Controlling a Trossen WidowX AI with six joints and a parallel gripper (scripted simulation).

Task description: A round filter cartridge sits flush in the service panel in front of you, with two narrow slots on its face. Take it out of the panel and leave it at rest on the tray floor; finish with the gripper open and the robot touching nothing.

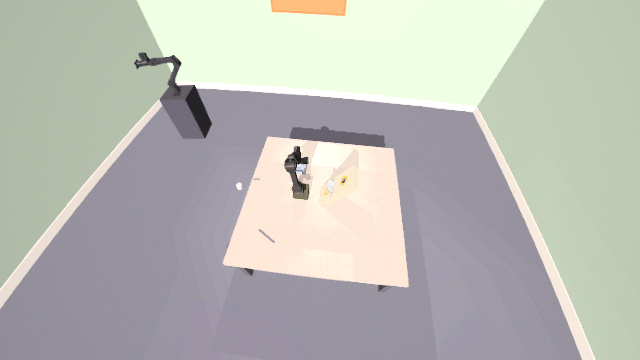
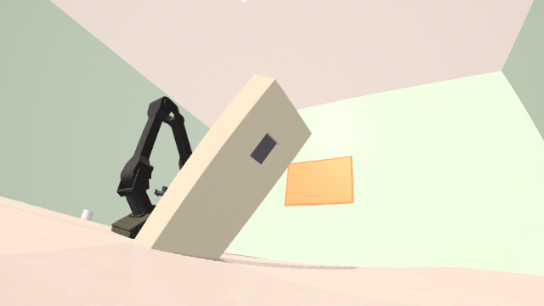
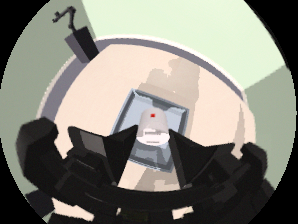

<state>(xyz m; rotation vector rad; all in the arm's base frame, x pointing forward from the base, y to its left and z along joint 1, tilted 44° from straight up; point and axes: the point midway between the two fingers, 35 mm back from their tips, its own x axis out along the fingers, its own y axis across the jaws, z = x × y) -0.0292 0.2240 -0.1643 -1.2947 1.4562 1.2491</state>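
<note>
My gripper (image 3: 153, 129) is shut on the round filter cartridge (image 3: 152, 120), a pale cylinder with a red dot on its side and two narrow slots on its near face. The blue-grey tray (image 3: 131, 116) (image 1: 301, 169) lies beyond the cartridge in the wrist view, which shows the cartridge in front of the tray's middle; its height above the floor is hard to tell. The arm partly hides the tray in the top view. The cream service panel (image 1: 352, 186) (image 2: 221, 183) leans on the table, with a dark opening in a yellow ring (image 1: 344, 176). The panel hides the gripper in the exterior view.
A white part (image 1: 331, 186) stands out from the panel near a second yellow ring. A thin grey rod (image 1: 266, 236) lies on the table (image 1: 280, 260). A white cylinder (image 2: 87, 214) shows at the left. Another arm stands on a dark pedestal (image 1: 186, 112) (image 3: 80, 45) far off.
</note>
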